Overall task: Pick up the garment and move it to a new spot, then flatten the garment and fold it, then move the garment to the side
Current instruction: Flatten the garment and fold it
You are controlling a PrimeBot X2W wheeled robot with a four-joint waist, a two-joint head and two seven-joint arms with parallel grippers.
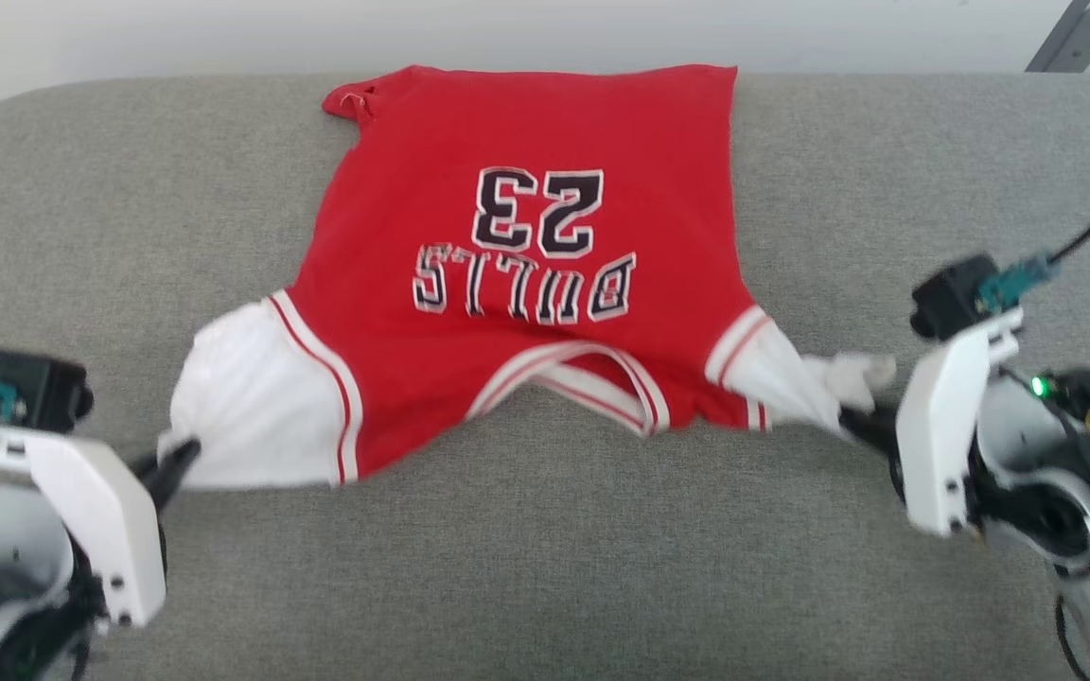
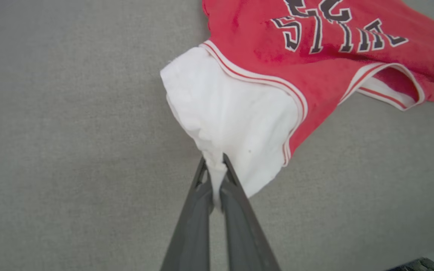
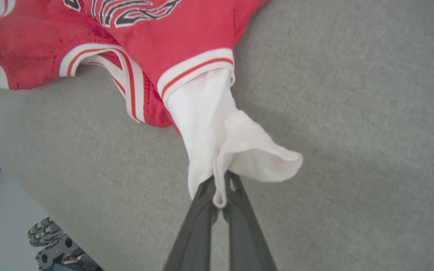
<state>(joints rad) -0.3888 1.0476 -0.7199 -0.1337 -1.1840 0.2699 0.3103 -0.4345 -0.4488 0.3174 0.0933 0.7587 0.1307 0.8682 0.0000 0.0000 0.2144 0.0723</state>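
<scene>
A: Where was the shirt [image 1: 507, 284]?
B: Mid grey cushion [image 1: 545, 586], hem far, collar near, so the 23 read upside down.
A: Claws?
B: Left claw [image 1: 184, 454] was pinched shut on the left white sleeve [image 1: 252, 407], and right claw [image 1: 850, 416] was shut on the right sleeve [image 1: 791, 378]. Prob. gripped at opposite ends to stretch it flat.
</scene>
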